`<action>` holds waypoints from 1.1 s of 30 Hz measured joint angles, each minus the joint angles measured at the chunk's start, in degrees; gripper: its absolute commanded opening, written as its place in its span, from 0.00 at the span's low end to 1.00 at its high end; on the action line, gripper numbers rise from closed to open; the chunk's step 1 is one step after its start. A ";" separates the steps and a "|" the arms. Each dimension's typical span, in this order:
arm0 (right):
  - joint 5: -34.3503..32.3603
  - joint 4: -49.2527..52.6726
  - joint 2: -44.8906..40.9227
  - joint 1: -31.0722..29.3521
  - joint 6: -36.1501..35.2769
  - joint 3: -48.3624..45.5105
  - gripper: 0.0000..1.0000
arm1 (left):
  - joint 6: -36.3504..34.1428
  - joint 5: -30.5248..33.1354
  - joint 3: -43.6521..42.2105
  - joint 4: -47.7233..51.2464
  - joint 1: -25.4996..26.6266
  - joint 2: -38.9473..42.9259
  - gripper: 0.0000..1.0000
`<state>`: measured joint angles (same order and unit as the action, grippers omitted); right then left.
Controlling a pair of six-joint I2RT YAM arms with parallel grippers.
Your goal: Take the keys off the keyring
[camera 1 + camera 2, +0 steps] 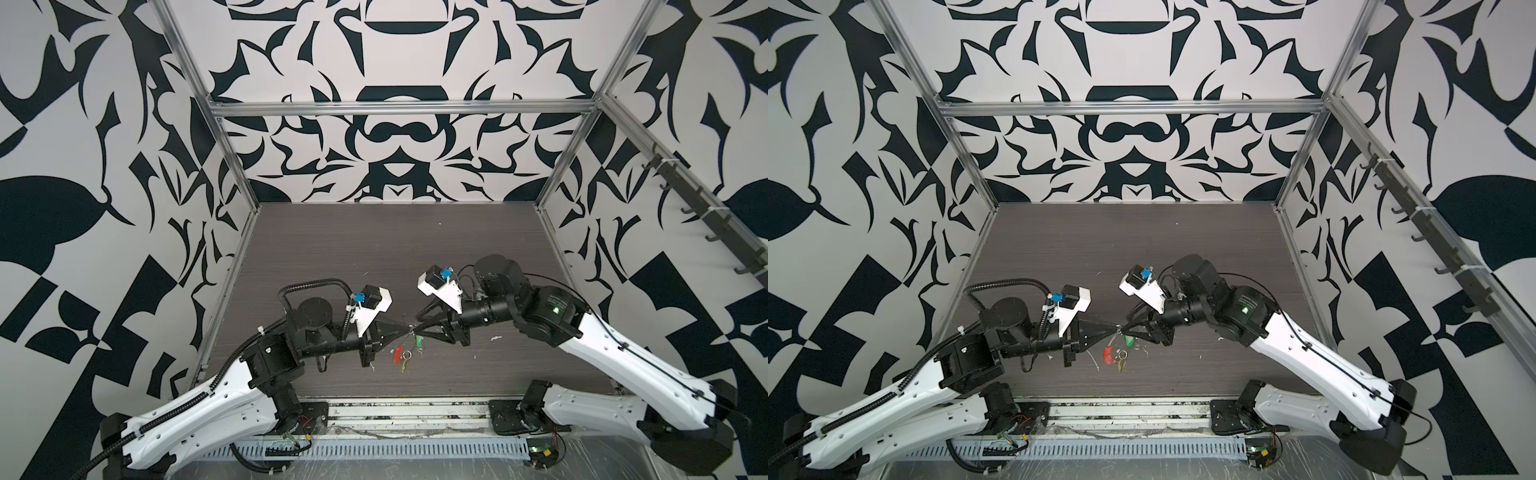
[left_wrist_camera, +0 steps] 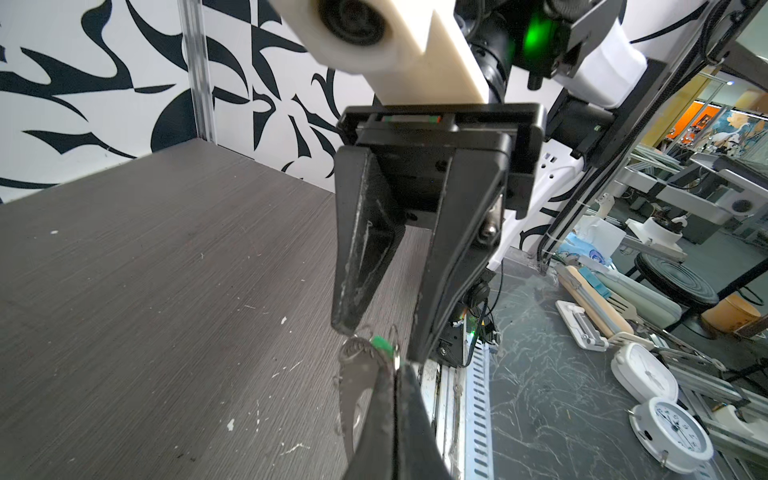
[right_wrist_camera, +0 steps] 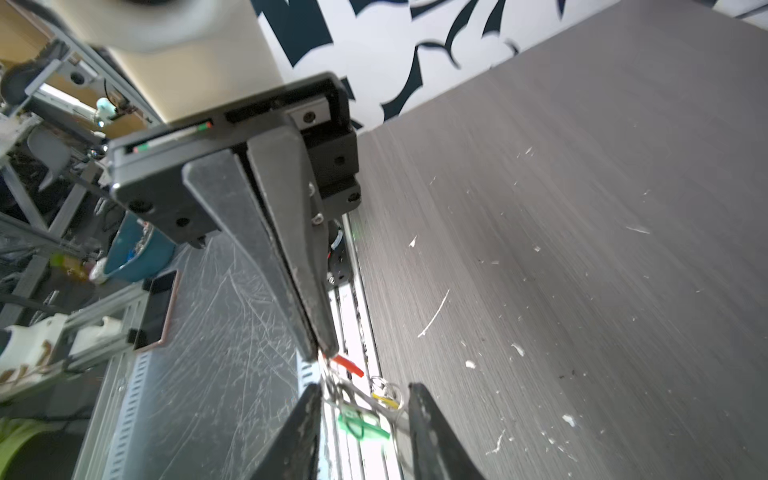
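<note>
Near the table's (image 1: 374, 249) front edge, the light, springy keyring (image 1: 397, 354) is pinched by the closed left tool (image 1: 409, 328). The right tool (image 3: 365, 388) is spread partway around the dangling keys (image 3: 361, 424), best taken by their flat heads.

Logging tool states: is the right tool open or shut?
Open. In the right wrist view the right tool's fingers stand well apart, with the green tag in the gap between them.
</note>
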<state>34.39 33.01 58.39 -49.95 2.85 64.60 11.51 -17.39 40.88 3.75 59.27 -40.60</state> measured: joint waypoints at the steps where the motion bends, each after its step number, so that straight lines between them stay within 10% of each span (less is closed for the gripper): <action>1: -0.52 -1.31 -1.16 0.00 0.26 -1.05 0.42 | -0.11 0.00 0.00 -0.09 0.00 0.13 0.00; 33: 4.44 -18.40 -6.56 -0.07 5.84 -11.19 0.20 | -0.61 -0.20 0.00 -2.73 0.00 2.16 0.00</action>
<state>38.83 14.61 51.83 -50.02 8.69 53.41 10.90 -17.58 40.88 1.02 59.27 -38.44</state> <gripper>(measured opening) 0.229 0.042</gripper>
